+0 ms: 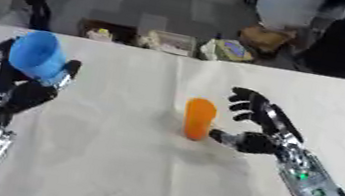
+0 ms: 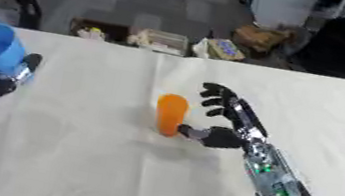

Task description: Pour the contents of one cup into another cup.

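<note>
From the left eye, my left hand (image 1: 31,88) is curled around a bright blue plastic cup (image 1: 38,54), lifted clear of the white cloth-covered table (image 1: 110,170) with its mouth tipped slightly up and towards me. I judge it is held that way so nothing spills before the pour. My right hand (image 1: 253,122) is spread wide, fingers fanned above and the thumb low — it grips nothing. Just to the left of that thumb stands a tall, narrow orange plastic cup (image 1: 199,119), upright on the cloth; whether the thumb tip touches it I cannot tell. I take it this hand waits there to steady the orange cup, which looks easy to knock over.

From the right eye, the same spread shows more plainly: my right hand's fingers arch beside the orange cup without closing. The blue cup sits well apart to the left, high in my left hand — the gap between the cups has yet to be crossed.
</note>
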